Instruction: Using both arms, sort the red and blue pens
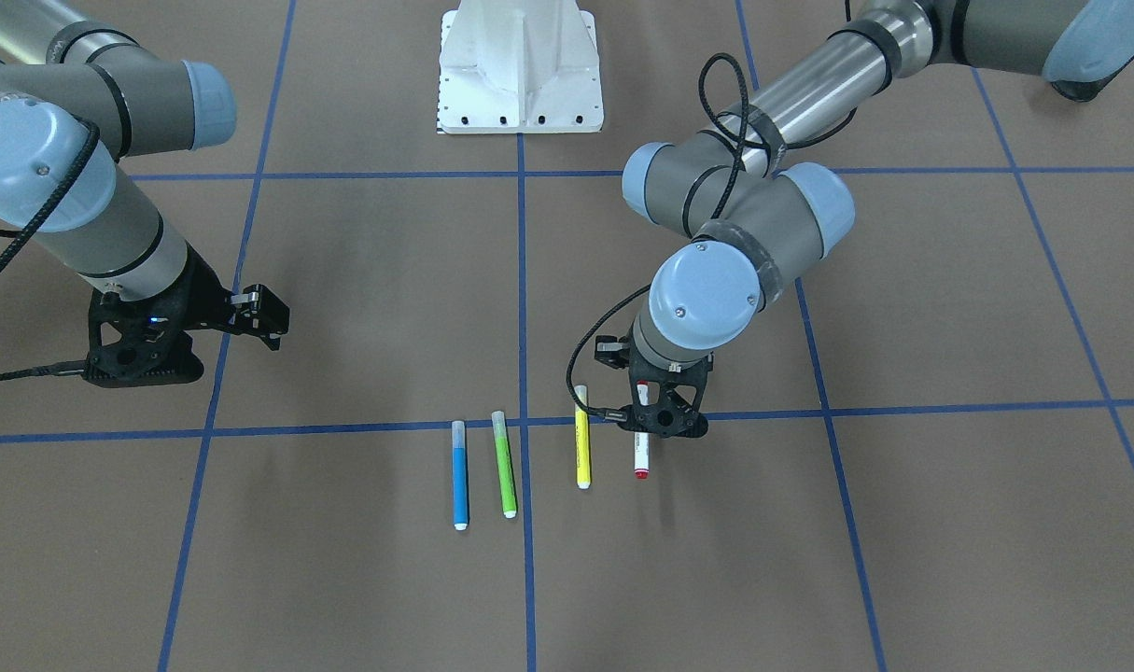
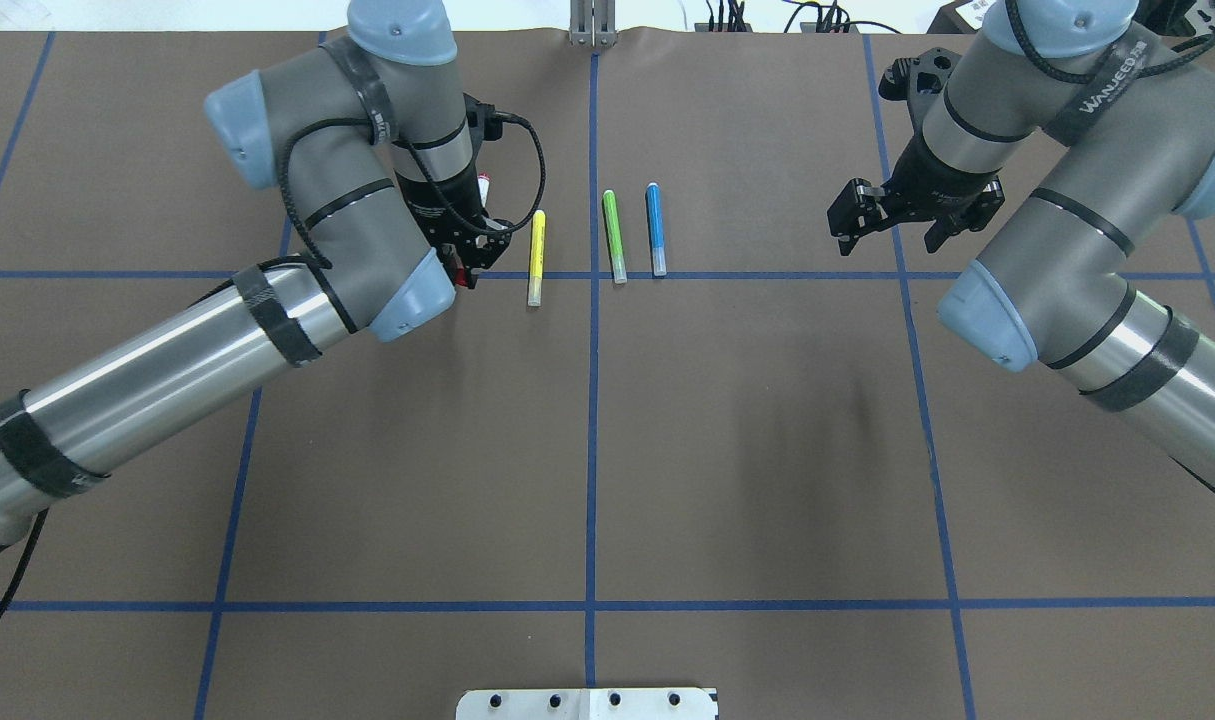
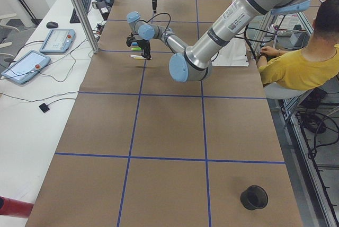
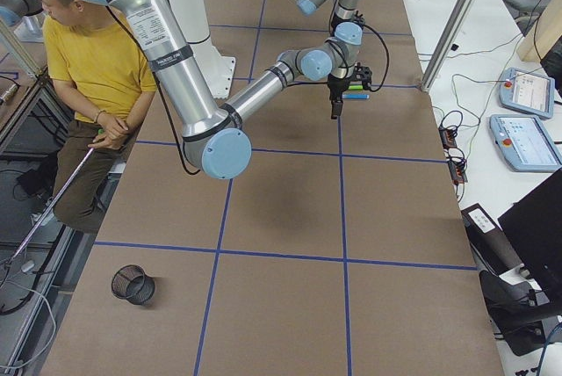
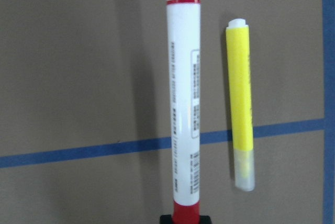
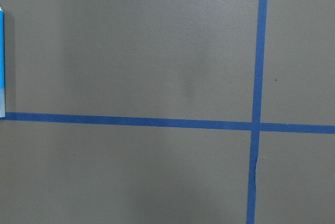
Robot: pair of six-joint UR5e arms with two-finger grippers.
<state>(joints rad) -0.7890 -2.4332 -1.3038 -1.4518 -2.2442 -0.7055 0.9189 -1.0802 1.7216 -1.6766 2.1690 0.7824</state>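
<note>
Our left hand (image 1: 645, 425) looks to be pinching the red pen (image 5: 183, 103) at one red end, just beside the yellow pen (image 5: 241, 98). If the pinch is weak, the pen could slip, roll, or bump the yellow pen. Our right hand (image 2: 889, 235) is spread wide, well apart from the blue pen (image 1: 459, 476). The blue pen lies next to the green pen (image 1: 504, 467), so we might grab the wrong one.

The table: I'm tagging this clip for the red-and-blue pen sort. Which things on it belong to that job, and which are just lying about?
Part of the job:
red pen
blue pen
black mesh cups

Just lying about:
yellow marker
green marker
</note>
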